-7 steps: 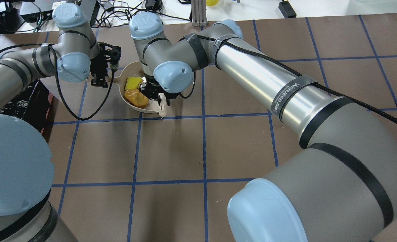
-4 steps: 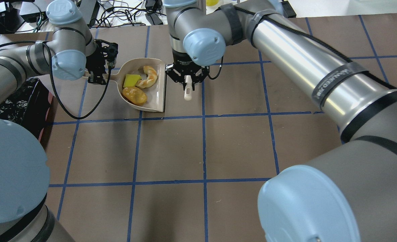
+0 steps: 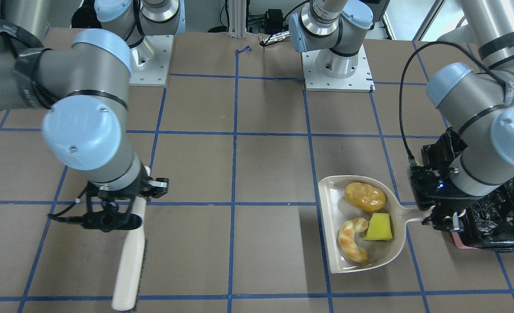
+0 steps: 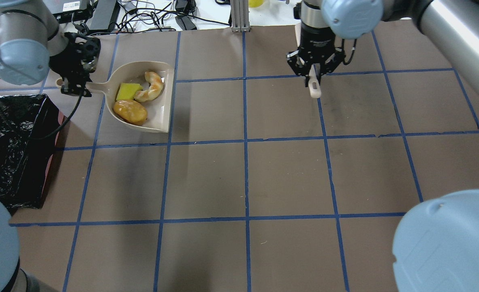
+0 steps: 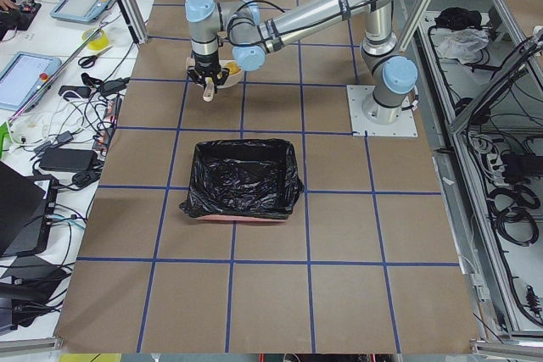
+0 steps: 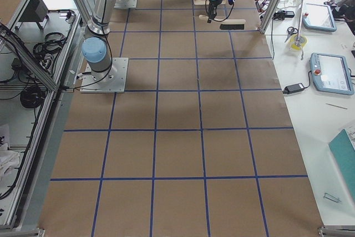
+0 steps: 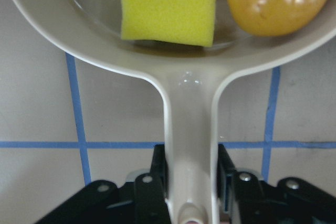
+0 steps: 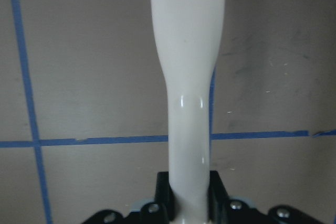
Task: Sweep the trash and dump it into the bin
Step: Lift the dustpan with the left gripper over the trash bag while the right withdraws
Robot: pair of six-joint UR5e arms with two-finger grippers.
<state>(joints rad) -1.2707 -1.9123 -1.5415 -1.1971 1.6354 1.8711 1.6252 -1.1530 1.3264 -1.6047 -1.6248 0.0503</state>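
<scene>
The beige dustpan holds all three trash pieces: the golden-brown lump, the croissant piece and the yellow wedge. My left gripper is shut on the dustpan's handle, with the pan about level. The black-lined bin stands just to the left of the pan, and the pan is not over it. My right gripper is shut on the white brush handle, far to the right of the pan. The brush points away from the robot.
Brown table paper with a blue tape grid covers the table. Cables and electronics lie beyond the far edge. The two arm bases stand at the robot's side of the table.
My right gripper has carried the brush away from the dustpan, far to the right. My left gripper has moved the dustpan left, nearer the bin. The croissant piece has come into view.
</scene>
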